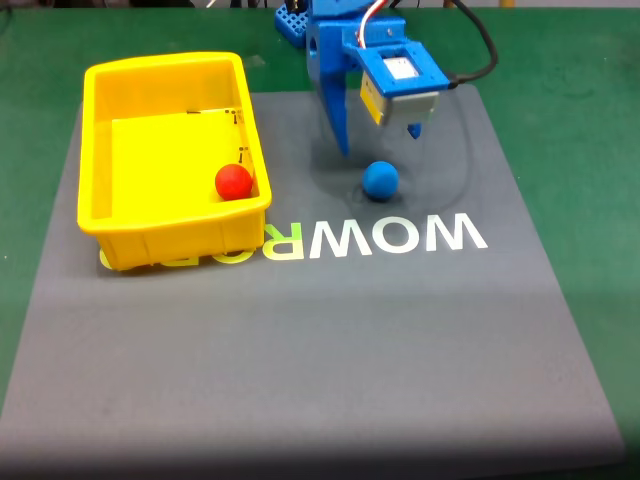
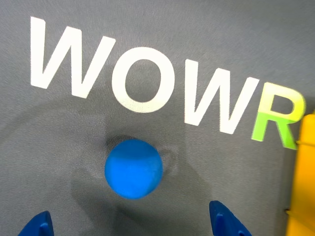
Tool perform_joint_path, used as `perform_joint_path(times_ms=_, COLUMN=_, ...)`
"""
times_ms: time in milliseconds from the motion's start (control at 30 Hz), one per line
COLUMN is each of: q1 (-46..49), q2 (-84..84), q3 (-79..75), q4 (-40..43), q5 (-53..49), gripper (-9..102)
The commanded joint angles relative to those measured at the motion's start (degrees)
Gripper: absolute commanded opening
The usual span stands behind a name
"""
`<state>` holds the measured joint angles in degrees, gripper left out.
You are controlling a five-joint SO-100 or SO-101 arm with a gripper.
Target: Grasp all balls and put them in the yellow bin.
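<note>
The blue ball [image 1: 380, 180] lies on the grey mat just above the white lettering. My blue gripper [image 1: 378, 140] hangs over the mat right behind the ball, open and holding nothing. In the wrist view the blue ball [image 2: 133, 168] sits a little ahead of my gripper [image 2: 133, 219], between the lines of the two blue fingertips [image 2: 224, 219]. The red ball [image 1: 234, 181] rests inside the yellow bin [image 1: 92, 150], against its right wall near the front corner. A strip of the yellow bin [image 2: 302, 187] shows at the right edge of the wrist view.
The grey mat [image 1: 320, 340] with "WOWROBO" lettering covers most of the green table [image 1: 570, 60]. A black cable [image 1: 485, 50] loops off the arm at the upper right. The bin stands on the mat's left part.
</note>
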<state>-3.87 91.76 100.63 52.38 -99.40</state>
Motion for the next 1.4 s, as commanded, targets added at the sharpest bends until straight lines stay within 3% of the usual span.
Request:
perform_joint_path(times_ms=0, q1=0.09, q2=-0.79, q3=-0.97, q4=-1.93, q5=-0.09, gripper=35)
perform_joint_path(times_ms=1367, q1=-1.58, q2=-13.71, q3=-1.49, q4=-11.34, q5=0.62, gripper=33)
